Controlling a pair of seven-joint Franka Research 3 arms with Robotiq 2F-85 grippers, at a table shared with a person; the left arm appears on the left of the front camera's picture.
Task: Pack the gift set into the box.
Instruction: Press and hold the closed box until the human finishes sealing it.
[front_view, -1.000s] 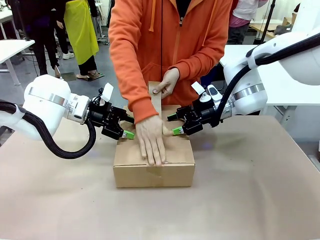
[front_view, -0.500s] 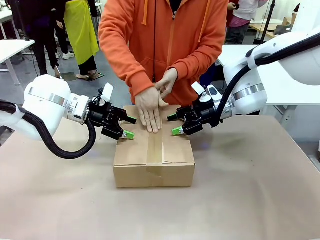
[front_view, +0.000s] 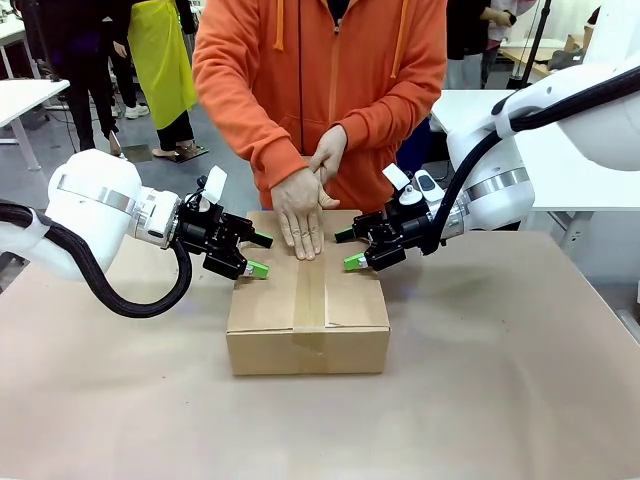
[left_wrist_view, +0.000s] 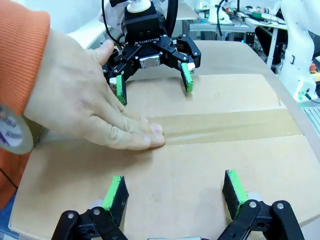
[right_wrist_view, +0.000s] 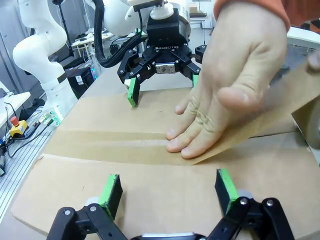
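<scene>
Table (front_view: 520, 400) covered in plain tan sheet, matte, a few creases. Room behind: grey floor, white tables, other people standing far back, cables and gear along the sides in the wrist views.

Box (front_view: 307, 320) sits mid-table, brown corrugated cardboard, rectangular, shallow, top flaps folded shut. A strip of brown tape (front_view: 310, 292) runs down the centre seam and over the front edge; glossy against the dull cardboard. Gift set cannot be seen with the flaps shut.

Person in an orange hooded top (front_view: 320, 90) stands at the far side. One hand (front_view: 300, 212) lies flat, fingers spread, pressing the tape at the far end of the box top; the other hand (front_view: 327, 153) is just above it. A tape roll (left_wrist_view: 12, 135) shows at the edge of the left wrist view.

Left gripper (front_view: 258, 255), black with green pads, jaws apart, holding nothing, tips at the box's left far top edge, over the left flap. Right gripper (front_view: 348, 248), same build, jaws apart, holding nothing, tips at the right far top edge. The two face each other across the box, with the pressing hand between them.
</scene>
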